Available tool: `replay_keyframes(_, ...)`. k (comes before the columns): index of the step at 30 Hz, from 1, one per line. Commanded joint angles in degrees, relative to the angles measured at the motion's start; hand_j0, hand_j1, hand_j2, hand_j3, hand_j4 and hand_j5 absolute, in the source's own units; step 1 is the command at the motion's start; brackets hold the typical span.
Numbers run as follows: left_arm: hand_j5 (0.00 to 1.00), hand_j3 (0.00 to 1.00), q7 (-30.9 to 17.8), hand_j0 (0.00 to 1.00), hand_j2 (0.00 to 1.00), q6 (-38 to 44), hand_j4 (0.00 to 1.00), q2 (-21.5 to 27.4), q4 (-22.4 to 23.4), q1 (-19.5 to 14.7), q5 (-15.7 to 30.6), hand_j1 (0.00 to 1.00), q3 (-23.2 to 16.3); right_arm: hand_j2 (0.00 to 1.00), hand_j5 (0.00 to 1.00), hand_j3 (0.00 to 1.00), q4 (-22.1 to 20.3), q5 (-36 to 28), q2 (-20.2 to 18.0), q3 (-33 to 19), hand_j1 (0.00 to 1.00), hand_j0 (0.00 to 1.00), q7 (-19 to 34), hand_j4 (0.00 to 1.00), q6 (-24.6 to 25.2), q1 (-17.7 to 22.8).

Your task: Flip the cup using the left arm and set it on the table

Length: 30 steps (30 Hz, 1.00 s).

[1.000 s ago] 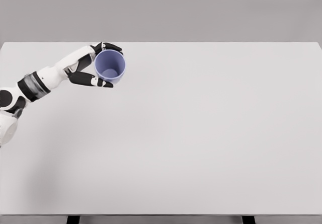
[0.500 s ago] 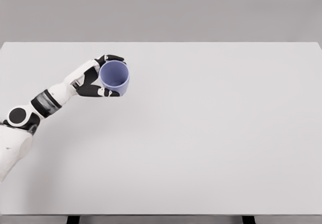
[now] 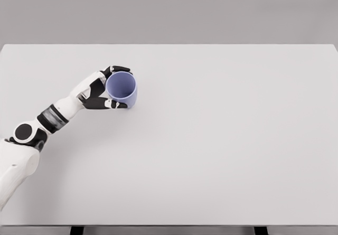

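Up in the upper left of the frame, the left hand (image 3: 102, 90) grips a cup (image 3: 122, 88), dark fingers (image 3: 119, 69) curled over its far side and thumb along its near side. It is a plain lavender-blue tumbler, mouth open upward toward the camera, interior in soft shadow. Whether its base touches the pale grey table (image 3: 222, 140) cannot be told.
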Motion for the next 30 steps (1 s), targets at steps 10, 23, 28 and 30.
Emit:
replay_keyframes(10, 0.71, 0.71, 0.0, 0.71, 0.71, 2.82, 0.71, -0.13, -0.03, 0.79, 0.78, 0.71, -0.11, 1.0, 1.0, 1.0, 0.0, 0.0, 0.0, 0.0, 1.0, 1.0, 0.01, 1.0, 0.0, 0.0)
replay_keyframes(23, 0.9, 0.9, 0.0, 0.9, 0.9, 2.65, 0.9, -0.13, -0.12, 1.23, 0.26, 0.9, -0.11, 1.0, 1.0, 1.0, 0.0, 0.0, 0.0, 0.0, 1.0, 1.0, 0.01, 1.0, 0.0, 0.0)
replay_keyframes(28, 0.91, 0.91, 0.0, 0.91, 0.91, 2.38, 0.91, -0.04, -0.12, 1.23, 0.17, 0.91, -0.02, 1.0, 1.0, 1.0, 0.0, 0.0, 0.0, 0.0, 1.0, 1.0, 0.01, 1.0, 0.0, 0.0)
replay_keyframes(30, 0.93, 0.93, 0.0, 0.93, 0.93, 2.21, 0.93, -0.04, -0.12, 1.23, 0.08, 0.93, -0.02, 1.0, 1.0, 1.0, 0.0, 0.0, 0.0, 0.0, 1.0, 1.0, 0.01, 1.0, 0.0, 0.0)
